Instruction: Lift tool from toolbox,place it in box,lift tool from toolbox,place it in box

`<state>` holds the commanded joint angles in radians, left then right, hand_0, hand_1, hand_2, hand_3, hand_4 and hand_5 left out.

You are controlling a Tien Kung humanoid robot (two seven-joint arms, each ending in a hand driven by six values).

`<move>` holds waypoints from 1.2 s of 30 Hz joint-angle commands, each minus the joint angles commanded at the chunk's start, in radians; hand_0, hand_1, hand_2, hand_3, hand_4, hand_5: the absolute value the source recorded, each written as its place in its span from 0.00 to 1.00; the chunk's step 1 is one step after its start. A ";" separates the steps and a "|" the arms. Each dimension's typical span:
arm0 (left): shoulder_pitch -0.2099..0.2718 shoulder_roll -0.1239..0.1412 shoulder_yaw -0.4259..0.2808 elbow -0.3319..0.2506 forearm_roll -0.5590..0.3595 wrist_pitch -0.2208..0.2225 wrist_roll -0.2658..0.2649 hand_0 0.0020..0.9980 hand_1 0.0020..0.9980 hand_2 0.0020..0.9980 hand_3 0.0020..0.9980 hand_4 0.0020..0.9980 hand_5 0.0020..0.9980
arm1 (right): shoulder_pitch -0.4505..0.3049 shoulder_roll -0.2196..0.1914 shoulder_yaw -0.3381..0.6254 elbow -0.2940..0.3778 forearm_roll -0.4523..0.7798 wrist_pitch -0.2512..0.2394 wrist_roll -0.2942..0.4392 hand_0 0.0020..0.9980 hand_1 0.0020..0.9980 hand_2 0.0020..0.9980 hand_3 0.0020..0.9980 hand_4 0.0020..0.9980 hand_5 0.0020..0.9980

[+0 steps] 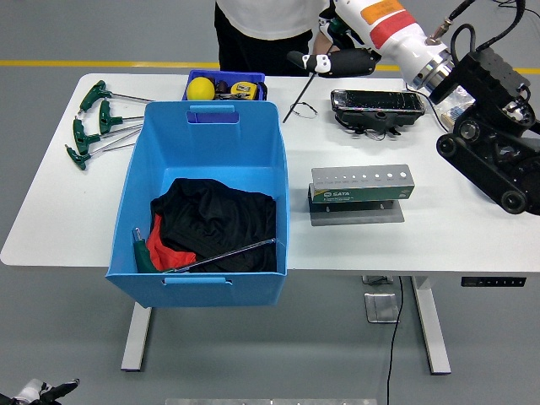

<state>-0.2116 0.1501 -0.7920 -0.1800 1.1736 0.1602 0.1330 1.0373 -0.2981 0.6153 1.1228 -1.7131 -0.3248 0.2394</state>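
My right hand (327, 61) is raised over the table's far edge, in front of the person, and is shut on a thin dark rod-like tool (297, 99) that hangs slanting down and to the left. The grey-green tool stand (360, 189), with a row of holes on top, sits on its metal plate well below and right of the hand. To the left stands the big blue box (283, 190); it holds a black cloth (215, 218), something red (164, 250), a green-handled tool (140, 251) and a metal rod (229, 252). Only the tip of my left gripper shows, at the bottom-left corner.
Several green T-handle keys (95, 123) lie at the far left. A small blue tray (224, 85) with a yellow ball and a tape measure sits behind the box. A black case (376, 102) lies behind the stand. A person (270, 25) stands at the far side.
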 joint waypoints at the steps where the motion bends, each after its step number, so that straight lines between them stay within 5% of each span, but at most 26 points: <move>1: 0.000 0.000 0.000 0.000 0.000 0.000 0.000 0.54 0.48 0.65 0.68 0.73 0.70 | -0.005 0.004 -0.008 0.026 0.004 0.000 -0.001 0.00 0.00 0.00 0.00 0.83 0.65; 11: -0.005 0.000 0.013 0.000 -0.001 -0.003 -0.002 0.55 0.49 0.65 0.67 0.72 0.70 | -0.054 0.076 -0.082 0.103 0.021 0.006 -0.019 0.00 0.00 0.00 0.00 0.82 0.66; 20: -0.004 0.002 0.024 0.000 0.004 -0.009 0.000 0.55 0.49 0.65 0.67 0.72 0.71 | -0.062 0.157 -0.180 0.019 -0.027 -0.002 -0.031 0.00 0.00 0.00 0.00 0.82 0.66; 36: -0.006 0.007 0.029 0.000 0.009 -0.013 0.000 0.54 0.49 0.65 0.67 0.72 0.71 | -0.031 0.191 -0.362 -0.041 -0.058 -0.001 -0.083 0.00 0.00 0.03 0.03 0.83 0.64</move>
<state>-0.2177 0.1567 -0.7626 -0.1800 1.1824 0.1473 0.1334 1.0065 -0.1075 0.2529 1.0821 -1.7715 -0.3258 0.1564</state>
